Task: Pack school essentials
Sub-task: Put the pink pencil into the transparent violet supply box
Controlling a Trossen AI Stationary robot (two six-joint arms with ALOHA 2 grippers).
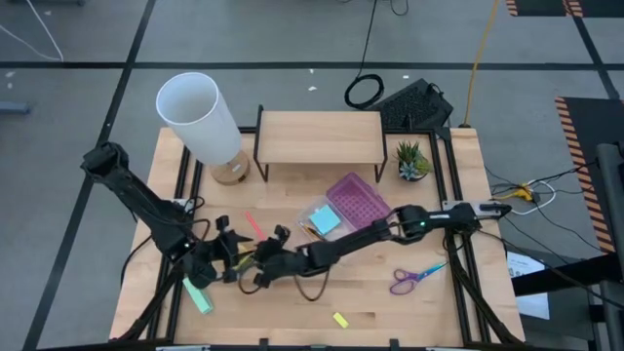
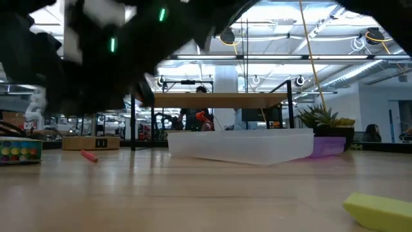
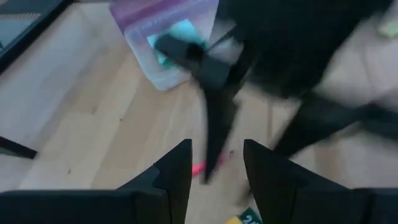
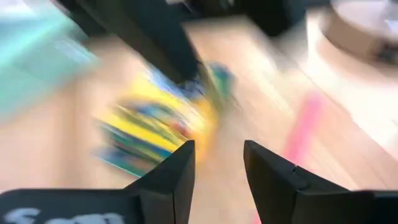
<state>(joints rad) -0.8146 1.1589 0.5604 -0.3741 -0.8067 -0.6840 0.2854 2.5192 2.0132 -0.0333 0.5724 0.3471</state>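
Note:
The small yellow crayon box (image 1: 246,261) lies flat on the table near the front left, also seen in the low view (image 2: 19,151) and, blurred, in the right wrist view (image 4: 158,127). My left gripper (image 1: 230,255) stands open at its left, my right gripper (image 1: 269,261) open at its right; whether either touches the box does not show. A pink pencil (image 1: 254,226) lies just beyond them. Purple-handled scissors (image 1: 413,278) and a tiny yellow block (image 1: 340,319) lie at the front right. A blue sticky-note pad (image 1: 325,220) sits in a clear box (image 1: 310,216).
A purple lid (image 1: 357,200) leans beside the clear box. A mint-green bar (image 1: 198,295) lies at the front left. A white lamp (image 1: 200,115), a wooden shelf (image 1: 319,136) and a small plant (image 1: 411,161) stand along the far side.

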